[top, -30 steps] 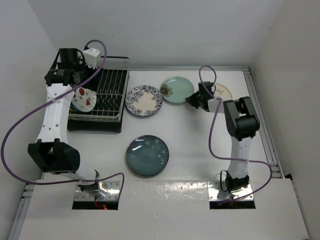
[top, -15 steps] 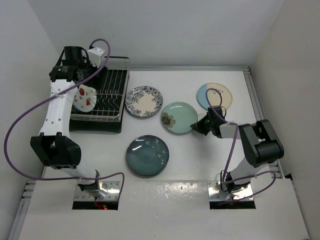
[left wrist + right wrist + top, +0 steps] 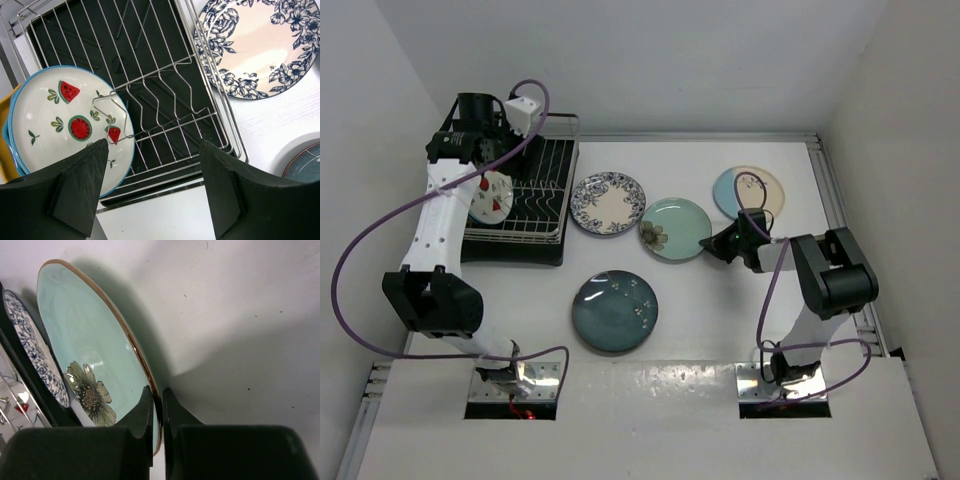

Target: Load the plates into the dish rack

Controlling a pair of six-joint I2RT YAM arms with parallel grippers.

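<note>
**Thin Pinch on a Glazed Rim**

Grips the mint green plate (image 3: 85, 335) by its gold-edged rim with the right gripper (image 3: 156, 402), fingers closed down to the plate's thickness. Holds it flat near the middle of the white table (image 3: 720, 320), just beside the blue-floral plate (image 3: 608, 202) and well short of the dish rack (image 3: 548, 170). Could easily slip: smooth glossy ceramic, flat black pads and one narrow bite at the edge, so liable to twist loose under a quick swing and chip against the table. Might also clip the floral rim on the way across.

Hangs the left gripper (image 3: 152, 150) spread wide and empty above the rack's thin silver tines, over the watermelon plate (image 3: 65, 125) propped in the wires with a yellow plate (image 3: 5, 150) behind. Shows free slots alongside. Calls for a clean edge-on entry, or risks a knock against those standing there.
</note>
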